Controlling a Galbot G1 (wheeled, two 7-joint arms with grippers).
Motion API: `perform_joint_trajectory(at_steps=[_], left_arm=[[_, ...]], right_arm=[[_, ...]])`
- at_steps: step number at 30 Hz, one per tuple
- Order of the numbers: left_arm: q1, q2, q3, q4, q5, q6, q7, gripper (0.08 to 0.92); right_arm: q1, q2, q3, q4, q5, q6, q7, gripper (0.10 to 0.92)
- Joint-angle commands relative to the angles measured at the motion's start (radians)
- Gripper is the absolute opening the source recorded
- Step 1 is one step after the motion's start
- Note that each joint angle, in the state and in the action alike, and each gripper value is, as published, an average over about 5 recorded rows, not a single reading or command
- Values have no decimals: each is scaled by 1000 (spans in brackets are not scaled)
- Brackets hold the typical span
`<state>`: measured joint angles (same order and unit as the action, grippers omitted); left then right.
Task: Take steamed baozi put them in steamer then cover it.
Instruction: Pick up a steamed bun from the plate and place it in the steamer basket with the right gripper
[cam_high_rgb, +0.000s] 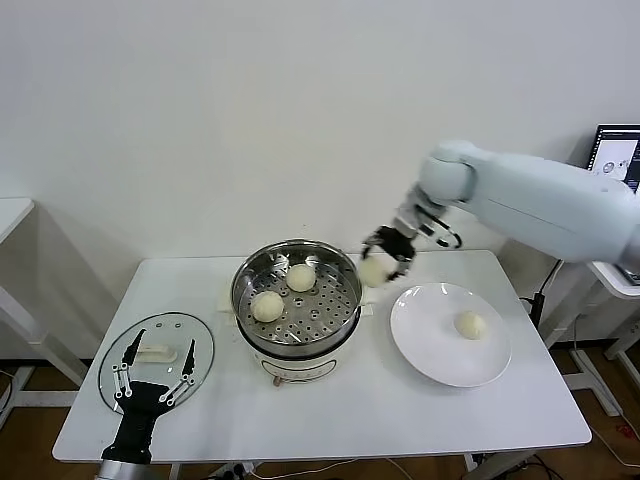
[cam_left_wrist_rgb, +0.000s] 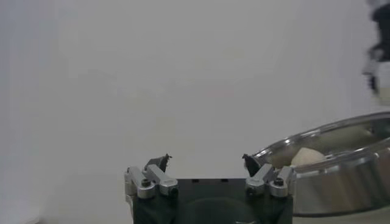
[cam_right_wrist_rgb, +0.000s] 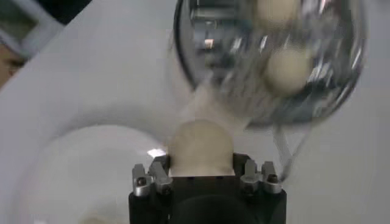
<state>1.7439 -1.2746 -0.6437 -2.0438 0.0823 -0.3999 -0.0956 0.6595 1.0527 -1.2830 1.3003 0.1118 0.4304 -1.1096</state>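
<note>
The steel steamer (cam_high_rgb: 340, 275) stands mid-table on its white base and holds two baozi (cam_high_rgb: 301, 277) (cam_high_rgb: 267, 306). My right gripper (cam_high_rgb: 383, 262) is shut on a third baozi (cam_high_rgb: 375, 271) and holds it in the air just beyond the steamer's right rim; in the right wrist view this baozi (cam_right_wrist_rgb: 200, 146) sits between the jaws with the steamer (cam_right_wrist_rgb: 341, 91) beyond. A fourth baozi (cam_high_rgb: 469, 324) lies on the white plate (cam_high_rgb: 430, 345). The glass cover (cam_high_rgb: 200, 340) lies flat at the table's left front. My left gripper (cam_high_rgb: 155, 371) hangs open and empty over it.
The table's front edge runs just behind the left gripper. A monitor (cam_high_rgb: 615, 152) and a side table stand off the right end. A second white table (cam_high_rgb: 12, 215) stands at far left. In the left wrist view the steamer's rim (cam_left_wrist_rgb: 341, 131) shows ahead.
</note>
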Motion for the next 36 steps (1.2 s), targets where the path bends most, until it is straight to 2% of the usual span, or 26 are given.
perform_joint_trajectory(at_steps=[1,17,30,36], left_arm=[[0,1,0,5,-1,-3,0,823],[-5,5,-6,6,-17,-6,-2,823],[-9,5,-8,12,-24,-9,-3,823],[-10,3,-9,14,-24,-13,-3,823]], right_arm=[[15,253,29,51,-221,321,8,702],[-158,313,17,-1,-390,374,-11,734],[-181,313,18,-8,-410,379,-54,758],[-186,309,20,-7,-422,380,-57,813]])
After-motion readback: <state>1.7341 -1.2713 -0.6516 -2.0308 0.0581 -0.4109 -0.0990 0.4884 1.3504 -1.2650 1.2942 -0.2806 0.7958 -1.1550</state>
